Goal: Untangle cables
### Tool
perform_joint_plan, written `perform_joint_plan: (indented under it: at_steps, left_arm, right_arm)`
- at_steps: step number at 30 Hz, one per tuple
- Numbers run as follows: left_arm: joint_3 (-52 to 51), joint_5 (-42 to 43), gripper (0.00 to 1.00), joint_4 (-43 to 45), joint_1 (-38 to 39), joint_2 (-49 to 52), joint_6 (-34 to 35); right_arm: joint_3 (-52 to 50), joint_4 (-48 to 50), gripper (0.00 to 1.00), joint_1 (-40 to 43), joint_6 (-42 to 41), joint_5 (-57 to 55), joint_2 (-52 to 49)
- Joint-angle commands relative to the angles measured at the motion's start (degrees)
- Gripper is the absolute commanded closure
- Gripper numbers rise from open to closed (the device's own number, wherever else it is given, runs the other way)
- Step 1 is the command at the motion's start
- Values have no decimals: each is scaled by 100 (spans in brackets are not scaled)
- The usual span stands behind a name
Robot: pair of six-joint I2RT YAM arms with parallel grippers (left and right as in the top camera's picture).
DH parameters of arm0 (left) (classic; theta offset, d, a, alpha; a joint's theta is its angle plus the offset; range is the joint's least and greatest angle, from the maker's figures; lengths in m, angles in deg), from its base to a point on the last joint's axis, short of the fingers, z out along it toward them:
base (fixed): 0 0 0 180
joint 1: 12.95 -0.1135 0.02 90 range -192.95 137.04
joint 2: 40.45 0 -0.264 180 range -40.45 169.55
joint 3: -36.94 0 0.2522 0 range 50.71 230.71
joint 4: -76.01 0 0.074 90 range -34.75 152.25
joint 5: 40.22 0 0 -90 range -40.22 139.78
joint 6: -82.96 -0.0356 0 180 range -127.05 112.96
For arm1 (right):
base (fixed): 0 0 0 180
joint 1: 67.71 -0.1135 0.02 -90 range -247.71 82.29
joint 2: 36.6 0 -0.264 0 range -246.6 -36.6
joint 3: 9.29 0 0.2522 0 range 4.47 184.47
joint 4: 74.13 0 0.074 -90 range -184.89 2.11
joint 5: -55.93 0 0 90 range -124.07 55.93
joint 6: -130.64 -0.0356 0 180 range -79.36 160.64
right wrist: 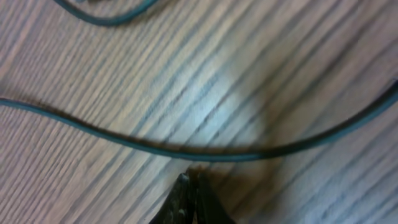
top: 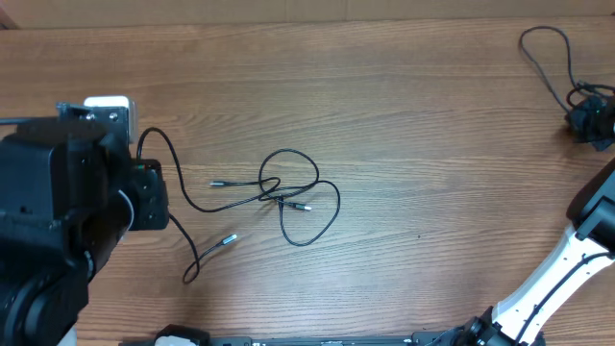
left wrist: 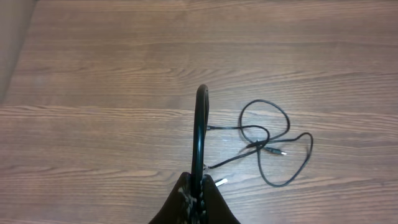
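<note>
left gripper (left wrist: 199, 186): clenched on a thin black cable (left wrist: 199, 124), left of the knot (top: 281, 197). the cord stands up from the jaws in a narrow arch, then runs right along the table (top: 432, 240) into the knot. it holds that arch unsupported, so it has a little spring, but it's light and limp and will drag rather than lift cleanly.

below-left of the knot: a free tail with a silvery plug (top: 229, 238), apart from the crossings. that's the easiest end to feed back through.

the knot is a few loose overlapping loops lying flat, nothing cinched, with two more plug tips poking out of it. i'd grip the cord just behind a plug: the jacket looks smooth and slender, likely to slip in the jaws, and the plug shoulder gives a stop. pull slow, since a hard tug would probably tighten the loops.

right gripper (right wrist: 188, 186): far right of the knot, jaws pressed together. a separate cable (right wrist: 112, 138) crosses just past the tips. can't tell if it's nipped or just lying there.
</note>
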Motion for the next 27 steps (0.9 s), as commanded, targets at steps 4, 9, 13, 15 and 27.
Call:
perform_joint_plan:
  at_steps: [4, 9, 13, 15, 27]
  left_arm:
    - [35, -168, 96, -4, 42, 205, -28]
    - [35, -166, 96, -4, 42, 267, -31]
    - [35, -166, 96, -4, 42, 260, -74]
    - [35, -149, 96, -4, 42, 243, -74]
    - [35, 31, 96, -7, 42, 105, 87]
  right_arm:
    - [133, -396, 96, -57, -289, 374, 295]
    - [59, -2, 96, -72, -273, -212, 212]
    - [-105, 741, 96, -57, 269, -297, 44]
    - [-199, 1110, 96, -50, 444, -350, -42]
    - [-87, 1574, 96, -39, 411, 44, -72]
